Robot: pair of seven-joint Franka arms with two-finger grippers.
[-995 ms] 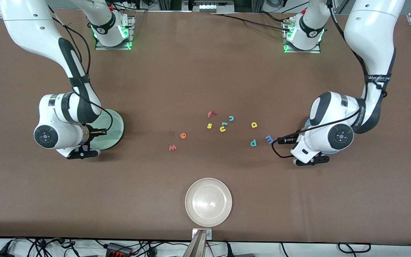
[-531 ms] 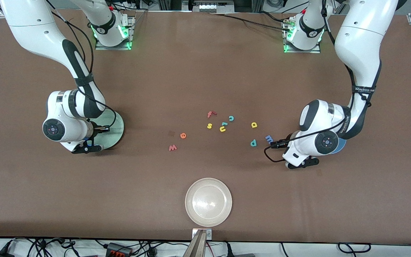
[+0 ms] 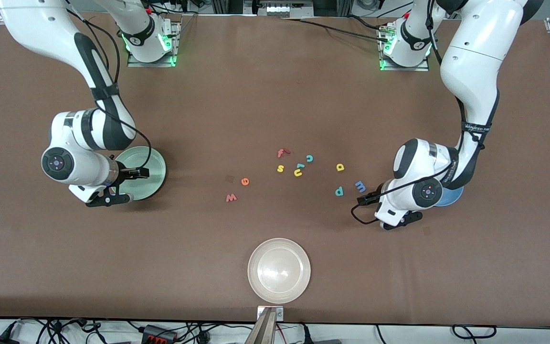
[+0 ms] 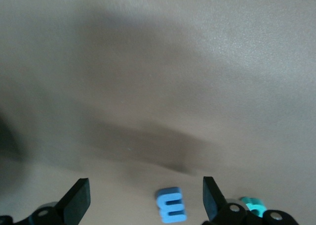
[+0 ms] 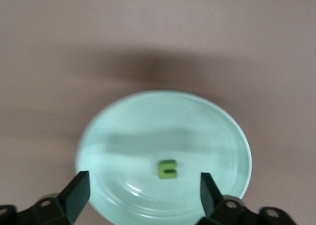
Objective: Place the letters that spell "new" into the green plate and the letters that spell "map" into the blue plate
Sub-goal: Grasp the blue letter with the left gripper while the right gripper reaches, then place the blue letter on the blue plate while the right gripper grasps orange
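Right gripper (image 5: 140, 193), jaws wide and empty, hangs over the green plate (image 3: 153, 162) holding the green n (image 5: 168, 168). Mid-tabletop lie w (image 3: 231, 197), e (image 3: 245, 181), a (image 3: 340, 167), p (image 3: 338, 191). Left gripper (image 4: 143, 202), spread empty, hovers over m (image 4: 171, 211); its arm band's lettering is unreadable. The blue plate (image 3: 452, 197) sits beneath that arm.

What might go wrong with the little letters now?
The blue m lies close beside the teal p, so the open left gripper above it might bump the p. The orange e and pink w lie near the red f, so the open right gripper might take a wrong letter.
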